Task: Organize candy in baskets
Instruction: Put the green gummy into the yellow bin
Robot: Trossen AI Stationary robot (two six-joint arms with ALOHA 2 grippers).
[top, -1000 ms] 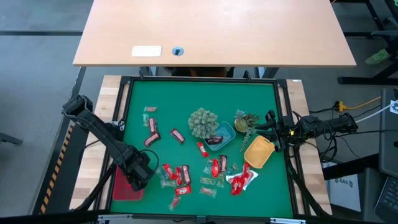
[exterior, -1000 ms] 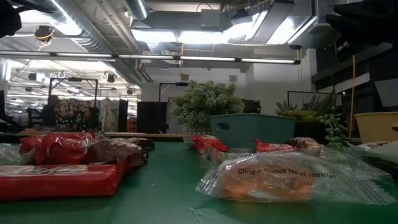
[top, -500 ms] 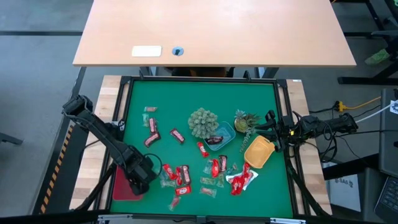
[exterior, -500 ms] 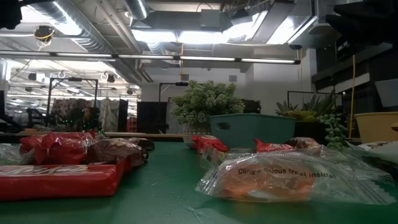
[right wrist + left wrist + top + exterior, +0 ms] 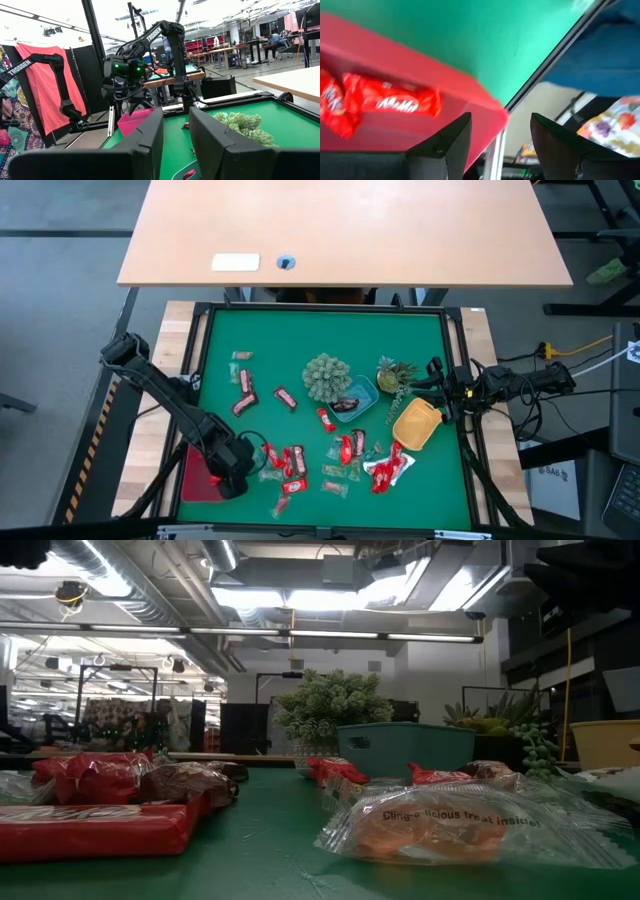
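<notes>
The red basket sits at the mat's near left corner, with red candies inside it. My left gripper hovers open over that basket's corner, one finger over the inside and one beyond the wall. Loose candy lies scattered over the near middle of the mat. The blue basket holds a dark candy. The yellow basket lies near the right edge. My right gripper waits beside it, open by a narrow gap. My left gripper stands astride the red basket's corner wall from above; I cannot tell whether either finger touches it.
Two green spiky plant ornaments stand near the blue basket in the middle of the mat. More red candies lie near the yellow basket, and a few lie toward the far left. The mat's black frame borders it.
My left gripper has moved a little toward the table's near edge and slightly right, staying over the red basket. The right arm has kept still.
</notes>
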